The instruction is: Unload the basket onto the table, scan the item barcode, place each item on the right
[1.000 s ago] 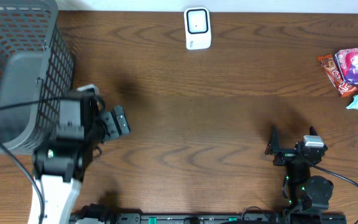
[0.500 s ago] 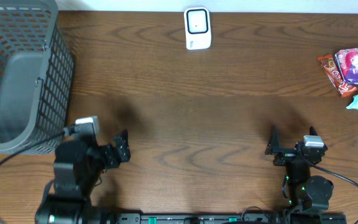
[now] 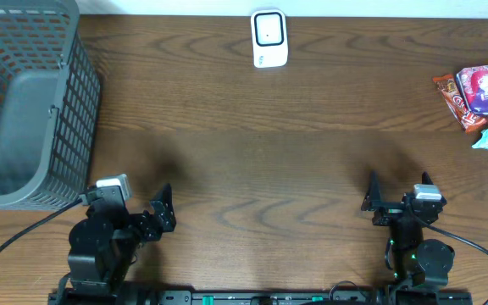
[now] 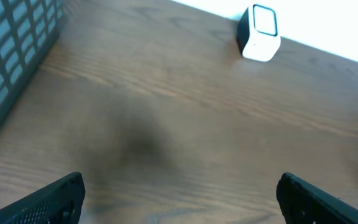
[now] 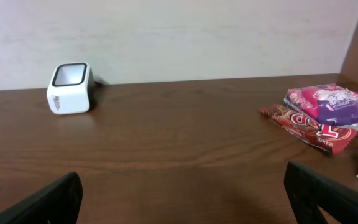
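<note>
A grey wire basket (image 3: 24,102) stands ahead and to the left of the left gripper (image 4: 182,202), whose jaws are spread wide and hold nothing. The white barcode scanner (image 3: 269,38) sits far ahead of both arms, to the right of the left one and the left of the right one. The right gripper (image 5: 182,196) is likewise wide and empty. Ahead and to its right lie the items: a pink-and-purple snack packet (image 5: 334,102) resting on a red bar wrapper (image 5: 303,127). Both look light, soft and crinkly, likely slippery film. A pinch across a sealed edge seems safest. No barcode is visible.
</note>
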Controlling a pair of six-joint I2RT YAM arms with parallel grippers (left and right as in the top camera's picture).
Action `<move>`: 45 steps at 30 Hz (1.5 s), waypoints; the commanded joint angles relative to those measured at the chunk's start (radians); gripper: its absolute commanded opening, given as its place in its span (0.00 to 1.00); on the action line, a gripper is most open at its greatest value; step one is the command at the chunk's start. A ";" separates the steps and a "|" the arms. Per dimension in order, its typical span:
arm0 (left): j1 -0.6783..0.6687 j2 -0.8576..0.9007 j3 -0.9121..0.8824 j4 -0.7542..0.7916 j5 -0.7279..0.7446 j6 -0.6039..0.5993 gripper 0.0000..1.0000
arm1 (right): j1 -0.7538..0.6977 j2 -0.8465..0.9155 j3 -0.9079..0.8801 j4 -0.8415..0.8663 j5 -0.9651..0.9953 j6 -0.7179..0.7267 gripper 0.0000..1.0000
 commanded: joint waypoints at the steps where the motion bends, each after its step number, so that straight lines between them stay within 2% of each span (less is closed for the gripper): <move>1: 0.013 -0.035 -0.035 0.016 0.005 0.000 0.98 | 0.008 -0.007 -0.004 -0.002 0.001 -0.011 0.99; 13: 0.031 -0.197 -0.250 0.380 0.006 0.000 0.98 | 0.008 -0.007 -0.004 -0.002 0.001 -0.011 0.99; 18: 0.032 -0.242 -0.318 0.550 0.052 0.090 0.98 | 0.008 -0.007 -0.004 -0.002 0.001 -0.011 0.99; 22: 0.032 -0.260 -0.370 0.668 0.069 0.116 0.98 | 0.008 -0.007 -0.004 -0.002 0.001 -0.011 0.99; 32: 0.042 -0.272 -0.451 0.812 0.069 0.116 0.98 | 0.008 -0.007 -0.004 -0.002 0.001 -0.011 0.99; 39: 0.067 -0.295 -0.486 0.855 0.069 0.116 0.98 | 0.008 -0.007 -0.004 -0.002 0.001 -0.011 0.99; 45: 0.069 -0.295 -0.518 0.968 0.080 0.132 0.98 | 0.008 -0.007 -0.004 -0.002 0.001 -0.011 0.99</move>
